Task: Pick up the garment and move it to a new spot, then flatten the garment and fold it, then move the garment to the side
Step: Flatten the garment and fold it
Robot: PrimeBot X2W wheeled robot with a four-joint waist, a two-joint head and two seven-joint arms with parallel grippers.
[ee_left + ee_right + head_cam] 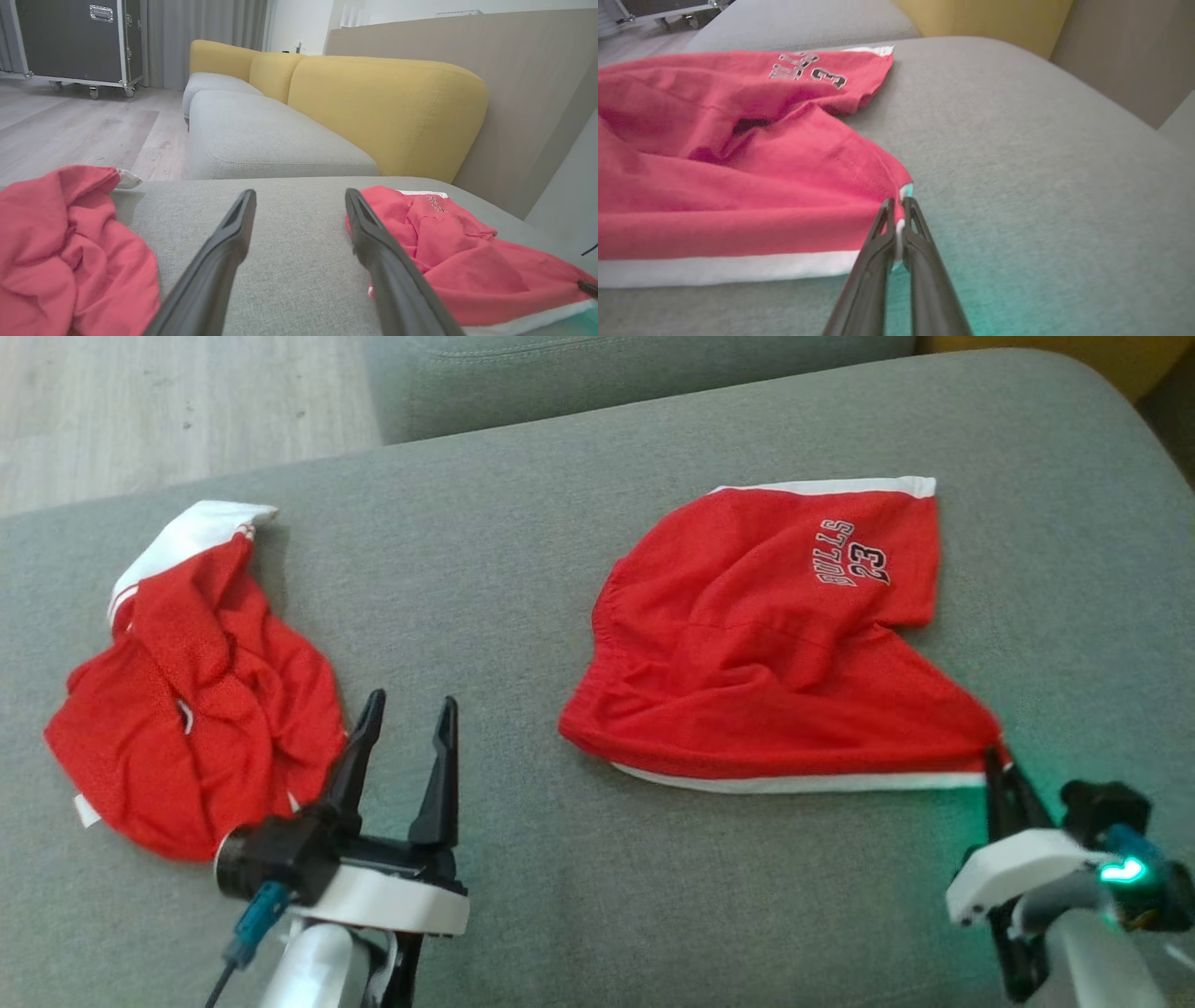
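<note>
Grey sofa (pixel 280 135) with yellow backrests (pixel 387 107), pale wood floor (pixel 70 130), grey curtain (pixel 201 28) behind

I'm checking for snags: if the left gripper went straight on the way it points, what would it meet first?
Probably bare grey cushion: the left gripper points into the gap between the crumpled garment and the printed shorts. Its height above it is unclear.
</note>
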